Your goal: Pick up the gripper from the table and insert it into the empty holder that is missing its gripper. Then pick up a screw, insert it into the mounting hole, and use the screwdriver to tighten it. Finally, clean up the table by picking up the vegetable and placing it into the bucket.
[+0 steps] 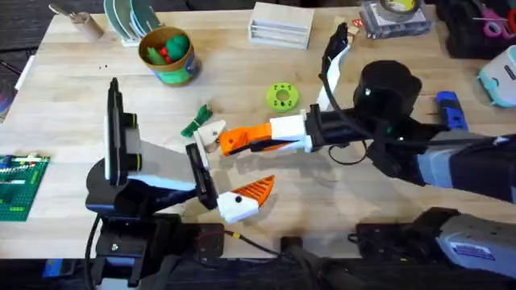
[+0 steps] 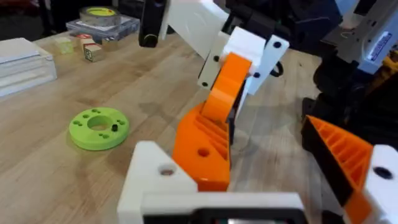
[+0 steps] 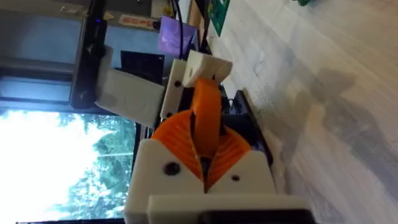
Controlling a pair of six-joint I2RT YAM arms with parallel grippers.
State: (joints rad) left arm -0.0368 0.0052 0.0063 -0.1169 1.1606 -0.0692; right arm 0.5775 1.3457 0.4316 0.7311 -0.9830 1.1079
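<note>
Insertion item: right gripper (image 1: 230, 142), fingers pinching the gripper (image 2: 219, 102), is needing square seating against the holder (image 1: 212, 131); left gripper (image 1: 219, 179) fingers spread wide.

A robotics lab: pale wooden worktable (image 1: 72, 121) cluttered with a green Lego baseplate (image 1: 18, 187), tape roll (image 1: 401, 7), and black cables (image 1: 266, 248).
</note>
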